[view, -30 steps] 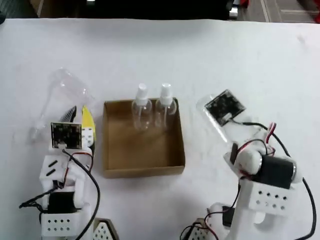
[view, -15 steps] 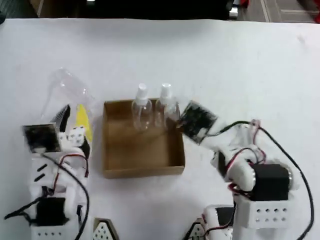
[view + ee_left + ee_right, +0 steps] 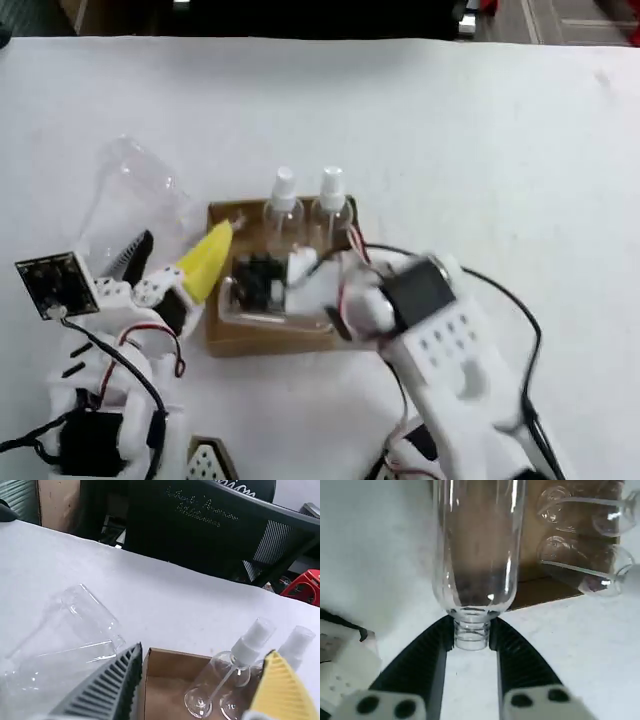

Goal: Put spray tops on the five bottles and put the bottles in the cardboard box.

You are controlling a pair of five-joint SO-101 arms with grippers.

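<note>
2 capped bottles [image 3: 285,222] crowd the upper end of the box [image 3: 230,342], so the right gripper [image 3: 471,628], clenched round the uncapped bottle [image 3: 477,540], should lower it clear; left gripper [image 3: 202,655] gapes.

— Where does the high view sit?
— Fixed above the arms' side of the table [image 3: 480,130], looking steeply down and away from their bases. It takes in the whole cardboard box [image 3: 260,343] and the dark room edge beyond.
— And the left wrist camera?
— Low, just behind the left gripper [image 3: 202,652], facing out across the table toward a black chair [image 3: 200,525].
— The right one?
— Very near its subject: it looks along the right gripper [image 3: 471,627] at an uncapped bottle [image 3: 475,555], down onto the box.
— What do they share?
— All three catch the box and the two capped bottles [image 3: 283,218].
</note>
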